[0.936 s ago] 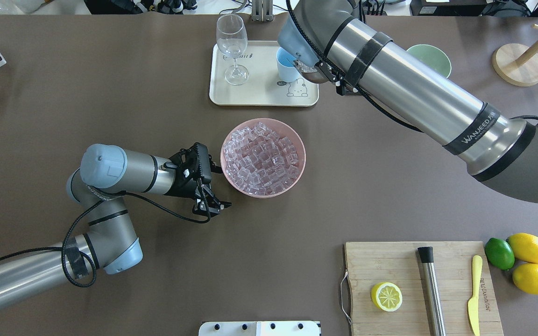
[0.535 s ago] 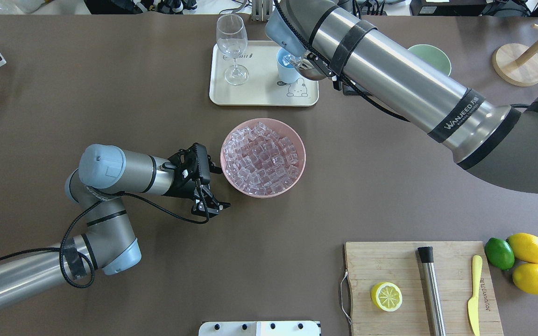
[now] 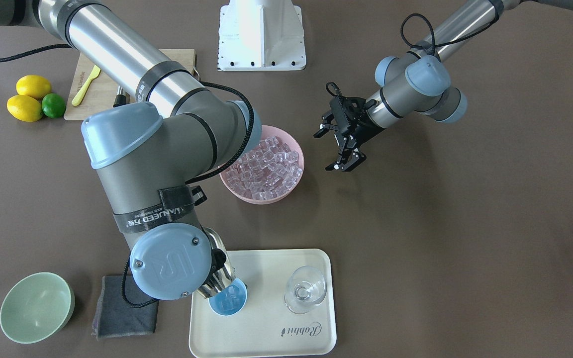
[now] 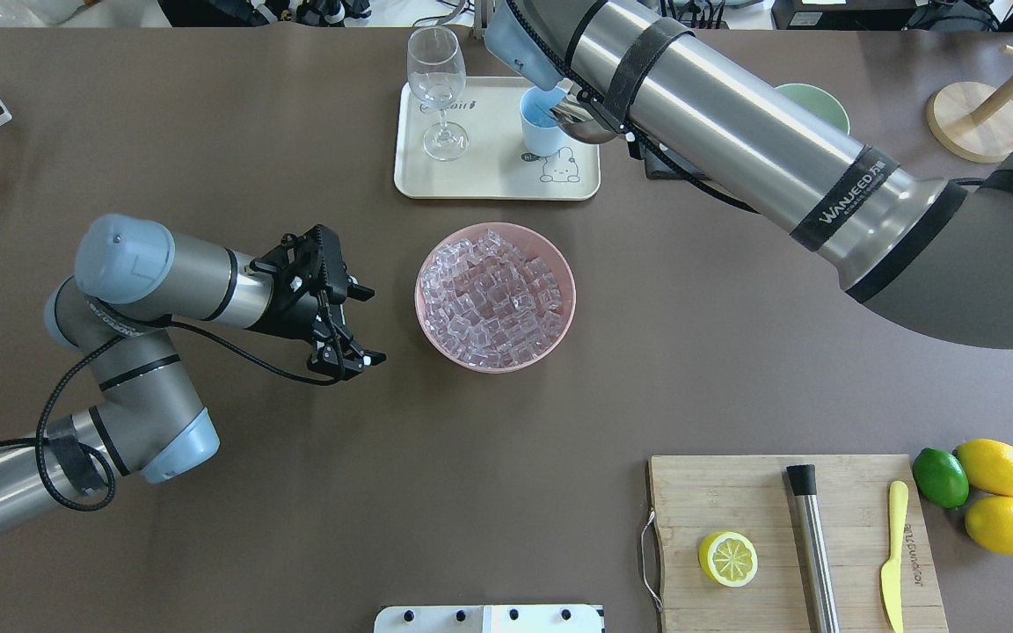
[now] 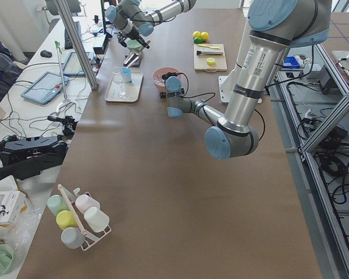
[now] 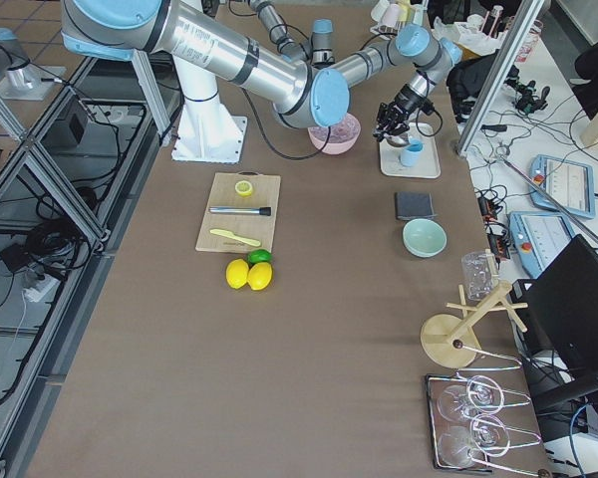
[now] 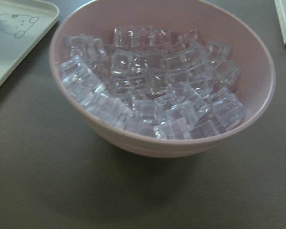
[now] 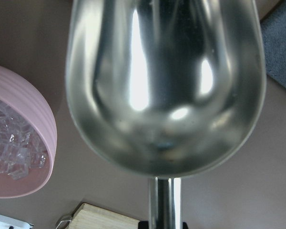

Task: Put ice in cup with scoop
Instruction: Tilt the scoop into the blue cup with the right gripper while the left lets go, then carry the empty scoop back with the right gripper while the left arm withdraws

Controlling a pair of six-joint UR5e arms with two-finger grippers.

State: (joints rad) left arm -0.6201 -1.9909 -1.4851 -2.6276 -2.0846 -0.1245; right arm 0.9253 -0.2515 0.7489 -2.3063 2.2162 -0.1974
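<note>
The ice (image 4: 495, 294) is a heap of clear cubes in a pink bowl (image 4: 559, 338) at mid-table; it fills the left wrist view (image 7: 152, 100). The light-blue cup (image 4: 538, 127) stands on the cream tray (image 4: 419, 180) and holds a few cubes (image 3: 228, 297). The steel scoop (image 4: 584, 125) is tilted at the cup's rim, and its trough (image 8: 164, 81) is empty. My right gripper, hidden under its arm, is shut on the scoop's rod handle (image 8: 164, 202). My left gripper (image 4: 370, 325) is open and empty, left of the bowl and apart from it.
A stemmed glass (image 4: 438, 92) stands on the tray beside the cup. A pale green bowl (image 4: 823, 101) and a grey cloth (image 3: 125, 306) lie right of the tray. A cutting board (image 4: 735, 492) holds a lemon half, a steel cylinder and a yellow knife, with lemons and a lime (image 4: 940, 477) beside it.
The scoop has tipped further over the cup and its ice is gone from the trough. My left gripper has drawn back to the left, away from the pink bowl.
</note>
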